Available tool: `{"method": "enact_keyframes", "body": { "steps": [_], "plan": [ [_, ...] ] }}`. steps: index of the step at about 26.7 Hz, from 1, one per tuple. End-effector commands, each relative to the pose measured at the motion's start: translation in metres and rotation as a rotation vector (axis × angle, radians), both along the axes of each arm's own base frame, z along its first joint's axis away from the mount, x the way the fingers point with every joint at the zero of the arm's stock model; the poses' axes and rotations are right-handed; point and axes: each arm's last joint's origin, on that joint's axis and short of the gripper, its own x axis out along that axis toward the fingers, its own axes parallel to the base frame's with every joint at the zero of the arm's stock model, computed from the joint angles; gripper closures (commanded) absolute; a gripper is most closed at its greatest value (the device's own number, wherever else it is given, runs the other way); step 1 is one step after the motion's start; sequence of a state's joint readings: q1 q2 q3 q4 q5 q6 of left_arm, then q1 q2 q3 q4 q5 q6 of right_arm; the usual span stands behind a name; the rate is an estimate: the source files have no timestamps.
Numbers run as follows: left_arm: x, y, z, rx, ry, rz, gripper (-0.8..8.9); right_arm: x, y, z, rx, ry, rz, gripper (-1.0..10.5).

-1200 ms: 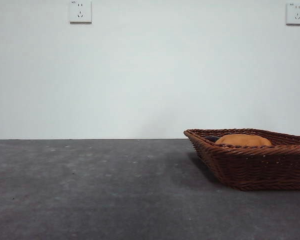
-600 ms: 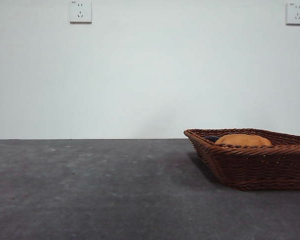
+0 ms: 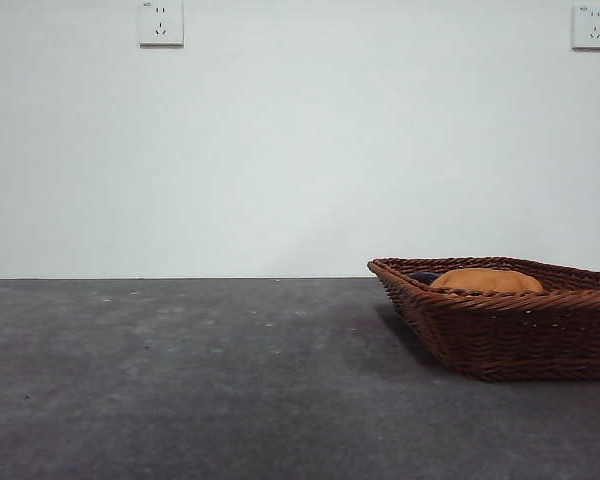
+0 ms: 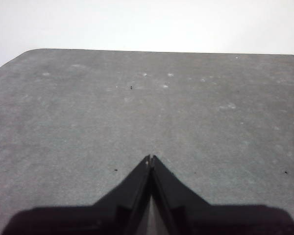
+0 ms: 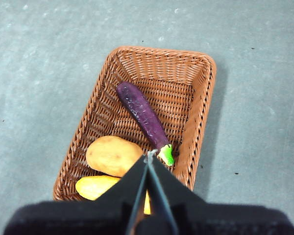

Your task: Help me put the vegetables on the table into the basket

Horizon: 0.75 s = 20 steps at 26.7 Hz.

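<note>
The wicker basket (image 5: 201, 98) lies on the grey table (image 5: 34, 73) and holds all three vegetables. The purple eggplant (image 5: 139, 112) lies lengthwise in the middle, the brown potato (image 5: 112, 155) and the yellow corn (image 5: 95, 187) sit at one end. My right gripper (image 5: 149, 157) hangs high above the basket, shut and empty. In the front view the basket (image 3: 510, 330) stands at the right with the potato (image 3: 485, 281) showing over its rim. Over bare table (image 4: 88, 122), my left gripper (image 4: 150, 158) is shut and empty.
Two wall sockets (image 3: 160, 22) (image 3: 592, 26) sit high on the white wall behind. The table's rounded far corner (image 4: 29, 53) shows in the left wrist view.
</note>
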<state>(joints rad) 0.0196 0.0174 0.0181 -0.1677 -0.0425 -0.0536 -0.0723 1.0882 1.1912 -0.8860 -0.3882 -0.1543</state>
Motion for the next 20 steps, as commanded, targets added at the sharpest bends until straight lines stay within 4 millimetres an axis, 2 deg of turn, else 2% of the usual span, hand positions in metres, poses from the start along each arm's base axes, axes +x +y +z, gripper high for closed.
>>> {"method": "enact_keyframes", "body": {
  "steps": [1,3,5,8,10,12,14,20],
  "plan": [
    [0.0,0.0,-0.003,-0.006,0.005,0.006,8.14,0.0,0.0,0.0,-0.019,-0.006,-0.009,9.5],
    [0.0,0.0,-0.003,-0.006,0.005,0.006,8.14,-0.009,-0.001,0.006,-0.065,-0.042,-0.049,9.5],
    [0.0,0.0,-0.003,-0.006,0.004,0.006,8.14,-0.027,-0.002,0.02,-0.134,-0.143,-0.086,9.5],
    [0.0,0.0,-0.003,-0.006,0.005,0.006,8.14,-0.07,0.001,0.037,-0.115,-0.304,-0.113,9.5],
    [0.0,0.0,-0.003,-0.006,0.005,0.006,8.14,-0.094,0.003,0.035,-0.094,-0.449,-0.135,9.5],
    [0.0,0.0,-0.003,-0.006,0.005,0.006,8.14,-0.109,0.004,0.02,-0.04,-0.548,-0.166,9.5],
    [0.0,0.0,-0.003,-0.006,0.005,0.006,8.14,-0.117,0.005,-0.009,-0.001,-0.608,-0.185,9.5],
    [0.0,0.0,-0.003,-0.006,0.006,0.006,8.14,-0.117,0.007,-0.089,0.008,-0.595,-0.163,9.5]
  ]
}}
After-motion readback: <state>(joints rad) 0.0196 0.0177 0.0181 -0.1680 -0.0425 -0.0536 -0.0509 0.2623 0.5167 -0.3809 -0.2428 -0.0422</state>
